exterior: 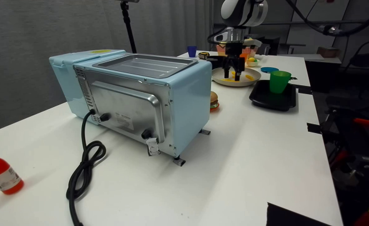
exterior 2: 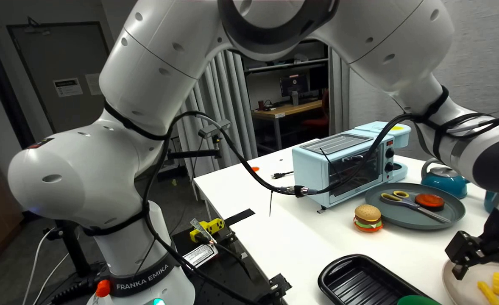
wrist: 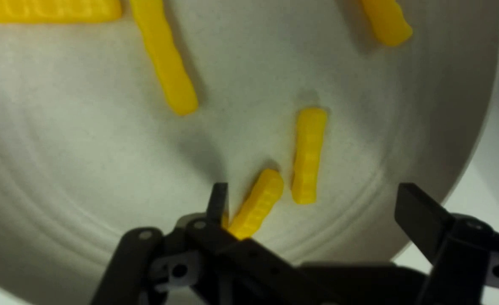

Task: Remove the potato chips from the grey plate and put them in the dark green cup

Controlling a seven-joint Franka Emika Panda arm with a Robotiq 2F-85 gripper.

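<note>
The round pale grey plate [exterior: 217, 74] lies on the white table in both exterior views [exterior 2: 465, 287] and fills most of the wrist view [wrist: 84, 178]. Several yellow chips lie on it. Two are close together between my finger lines: an upright one [wrist: 310, 154] and a slanted one [wrist: 257, 203], partly hidden by the left finger. Others lie farther up [wrist: 164, 59]. My gripper [wrist: 313, 186] is open, fingers wide apart and empty, low over the plate; it also shows in both exterior views [exterior: 231, 77] [exterior 2: 488, 277]. The green cup [exterior: 279, 82] stands upright on the black tray.
The black tray [exterior: 273, 105] is beside the plate. A light blue toaster oven [exterior: 189, 110] stands on the table. A toy burger [exterior 2: 368, 218] is near a dark grey plate [exterior 2: 385, 214] holding scissors [exterior 2: 419, 207]. A small bowl [exterior: 252, 63] and teal lid [exterior: 269, 69] are beyond.
</note>
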